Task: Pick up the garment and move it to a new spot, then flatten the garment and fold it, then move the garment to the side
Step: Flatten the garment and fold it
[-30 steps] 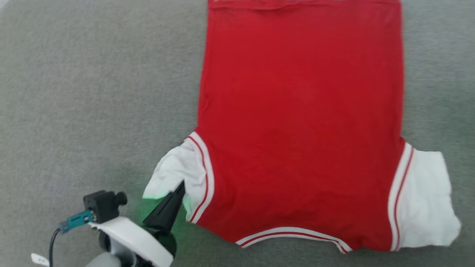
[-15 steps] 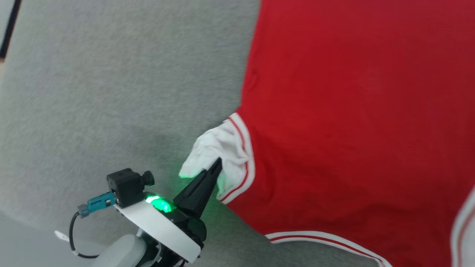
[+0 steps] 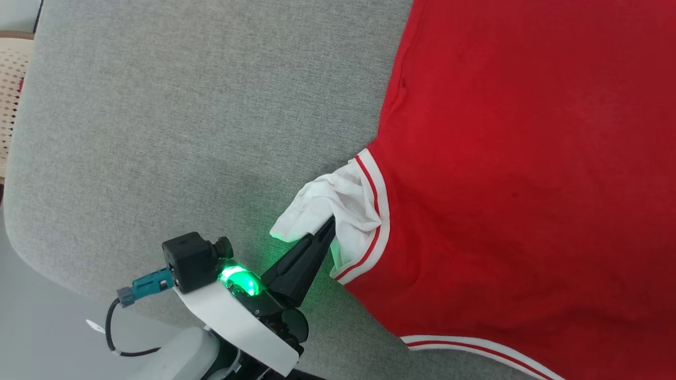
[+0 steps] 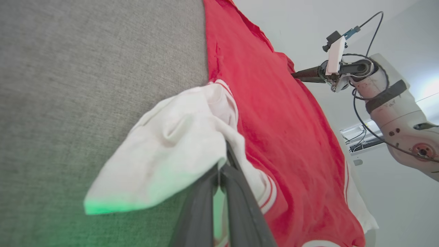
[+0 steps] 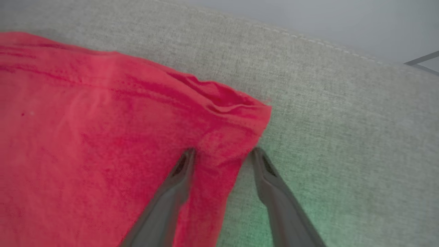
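In the head view, a grey woven fabric surface (image 3: 185, 132) fills the left and upper left of the frame. At the lower left sits a black camera block with a teal plug (image 3: 190, 258) on the white wrist plate, with a green light (image 3: 237, 277) glowing beside it. From there the left pincer (image 3: 330, 224) points up and to the right, its dark fingers clenched together on the crumpled white sleeve (image 3: 327, 200) at centre frame. The sleeve joins, past red-and-white striped trim, the bright red soft fabric shirt (image 3: 501, 184), which lies spread flat over the whole right half.

In the left wrist view the grey surface (image 4: 85, 68) is on the left. The white sleeve (image 4: 171, 147) is bunched at centre, pinched between the left pincer (image 4: 222, 164) at its lower edge. The red shirt (image 4: 274, 120) runs to the right, and the right pincer (image 4: 294, 73) reaches it at the upper right.

In the right wrist view the shirt (image 5: 103, 137) covers the left. The right pincer (image 5: 223, 152) is released, its fingers spread either side of a rumpled red corner, with the surface (image 5: 343, 120) on the right.
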